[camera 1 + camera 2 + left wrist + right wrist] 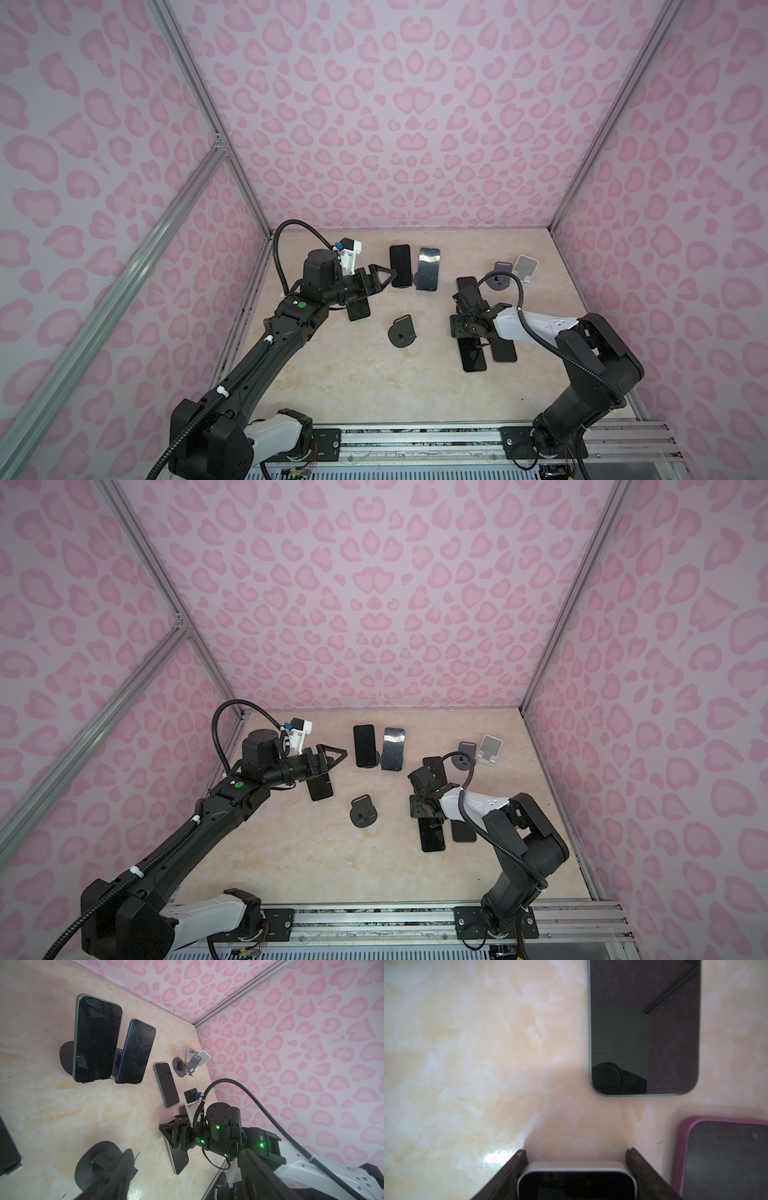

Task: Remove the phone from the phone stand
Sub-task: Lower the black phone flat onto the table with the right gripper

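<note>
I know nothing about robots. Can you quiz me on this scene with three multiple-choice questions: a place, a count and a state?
1. Where is the empty black stand? A. Mid-table B. On a phone C. In a tool
2. How many phones lean upright on stands? A. One B. Two C. Five
3. The left tool is: A. shut on a phone B. open and empty C. shut on a stand
Answers: 1 A, it sits alone on the bare table; 2 B, only the dark phone and the shiny phone at the back do; 3 B, its fingers stand apart with nothing between.
</note>
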